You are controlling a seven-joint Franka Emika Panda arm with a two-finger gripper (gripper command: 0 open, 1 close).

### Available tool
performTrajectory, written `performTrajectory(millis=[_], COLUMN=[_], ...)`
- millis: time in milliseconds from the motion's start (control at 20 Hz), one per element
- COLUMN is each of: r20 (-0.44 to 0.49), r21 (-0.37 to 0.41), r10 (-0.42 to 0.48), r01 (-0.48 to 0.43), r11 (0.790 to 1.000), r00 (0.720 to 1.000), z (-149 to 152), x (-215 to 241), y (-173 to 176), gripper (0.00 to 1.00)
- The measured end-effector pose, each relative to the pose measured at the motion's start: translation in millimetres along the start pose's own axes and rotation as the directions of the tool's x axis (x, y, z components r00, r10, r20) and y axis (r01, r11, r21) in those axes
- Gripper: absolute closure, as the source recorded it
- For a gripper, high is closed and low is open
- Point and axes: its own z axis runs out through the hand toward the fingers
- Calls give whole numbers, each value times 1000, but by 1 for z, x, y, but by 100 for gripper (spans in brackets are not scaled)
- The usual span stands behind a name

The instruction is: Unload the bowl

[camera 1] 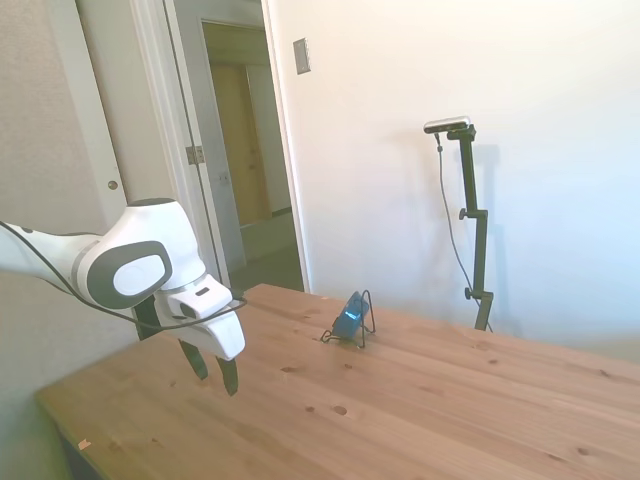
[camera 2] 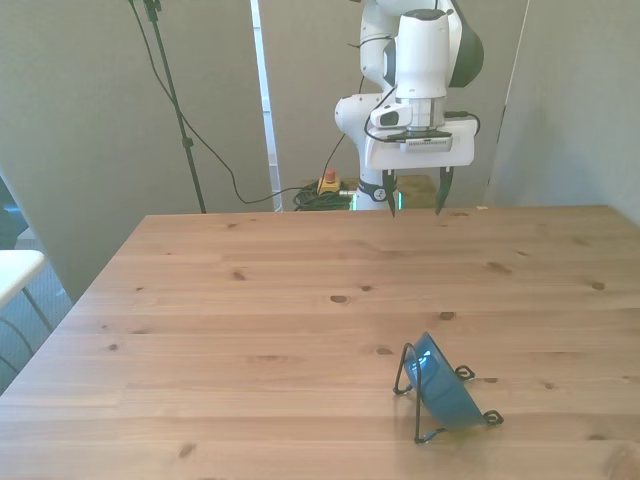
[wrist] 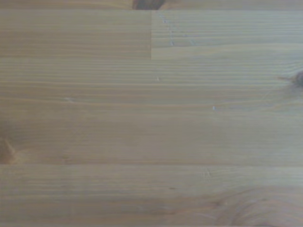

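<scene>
**Bowl on its stand, arm well away**

The small glossy blue-teal bowl leans tilted in a thin black wire stand on the wooden counter, near the front view's right. The white gripper hangs well apart, fingers spread, empty. A careless lift could likely drag the light stand along.

Gripper, fingers apart and pointing down, hangs above the desk near its left end. Well apart from it, the bowl stands tilted on edge in a wire stand.
</scene>
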Motion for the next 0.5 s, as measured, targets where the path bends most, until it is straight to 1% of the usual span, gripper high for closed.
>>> performTrajectory(millis=[100, 200, 350, 500], r20=[0, -22, -60, -113], r21=[1, 26, 64, 65], r10=[-7, 3, 42, 90], r01=[7, -2, -38, -83], r11=[1000, 1000, 997, 994], r00=[1000, 1000, 997, 989], z=[-1, -10, -26, -26], x=[1, 10, 33, 66], y=[0, -10, -40, -73], gripper=[0, 0, 0, 0])
